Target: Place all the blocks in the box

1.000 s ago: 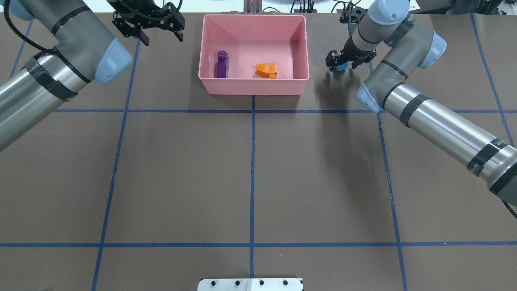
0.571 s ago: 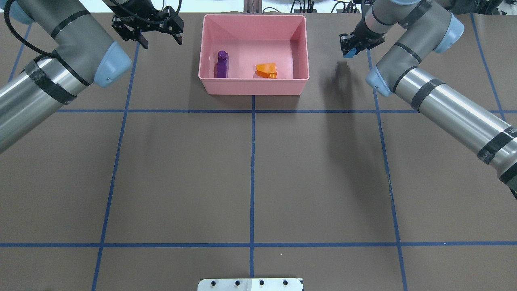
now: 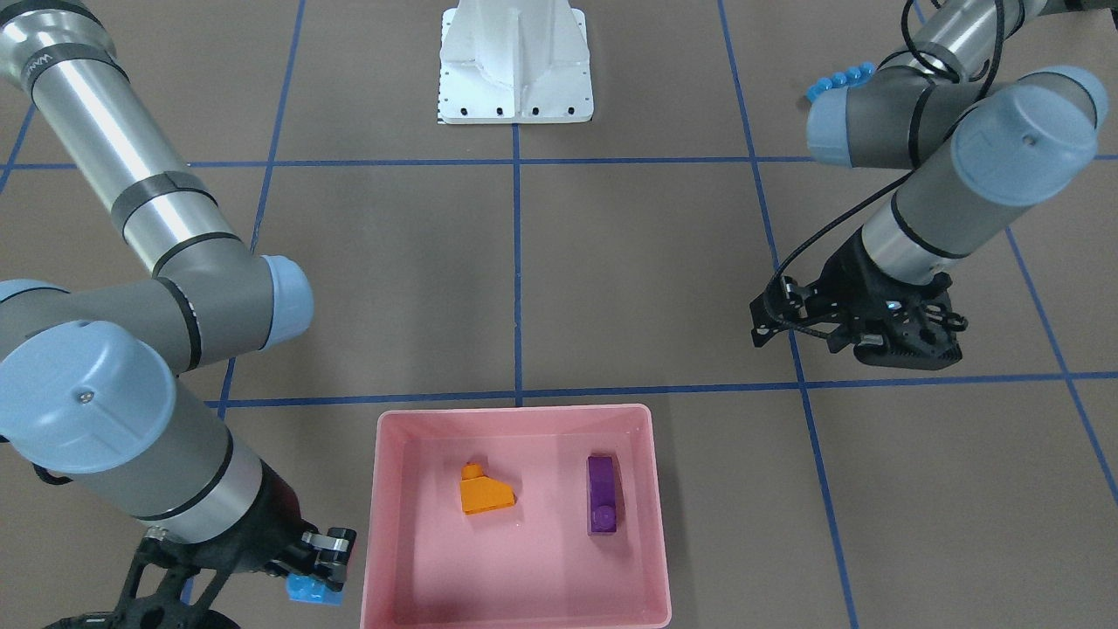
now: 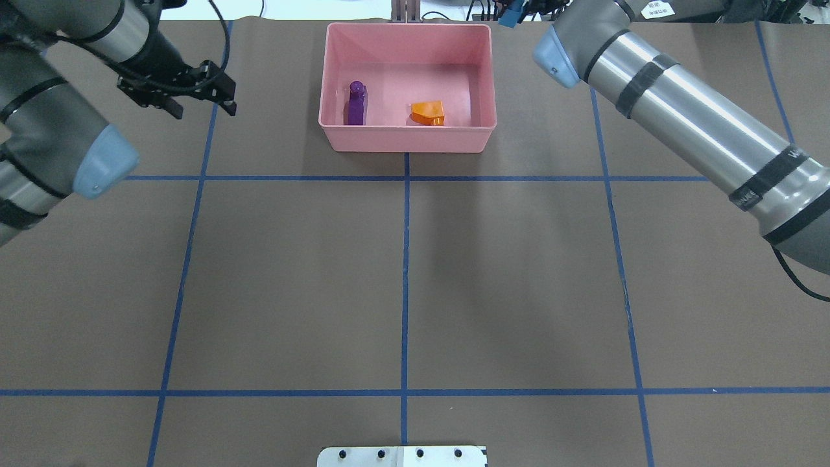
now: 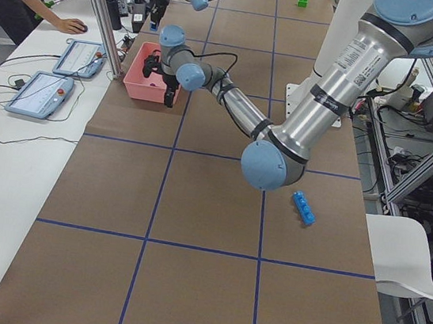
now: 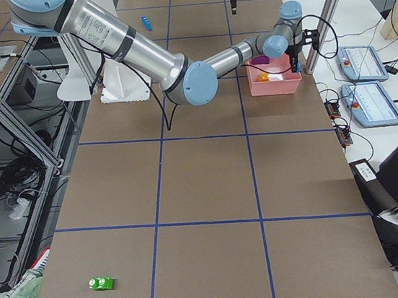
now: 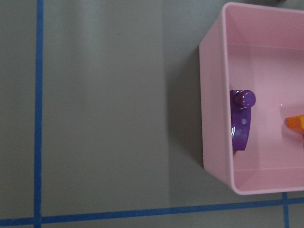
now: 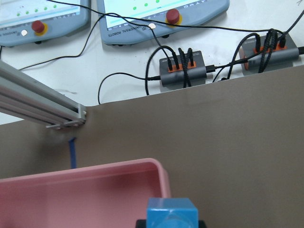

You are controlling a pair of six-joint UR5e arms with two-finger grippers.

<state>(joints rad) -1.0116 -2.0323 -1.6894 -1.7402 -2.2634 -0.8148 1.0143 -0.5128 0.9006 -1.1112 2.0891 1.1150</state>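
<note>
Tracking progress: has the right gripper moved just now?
Yes. Overhead, the right gripper, holding the small blue block, went from right of the box toward its far right corner.

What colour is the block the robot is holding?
The held block is blue; right wrist view.

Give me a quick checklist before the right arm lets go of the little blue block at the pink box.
1. Grip on the block: ok. The right gripper has its jaws shut on the small blue block.
2. Block over the box: not ok. In the front view it hangs beside the outer wall, not over the inside.
3. Landing room: ok. The purple block and orange block leave bare floor on that side.
4. Left gripper out of the way: ok. It is open, empty, and off to the box's other side.
5. Job finished after this: not ok. The long blue block and green block lie out on the table.
</note>
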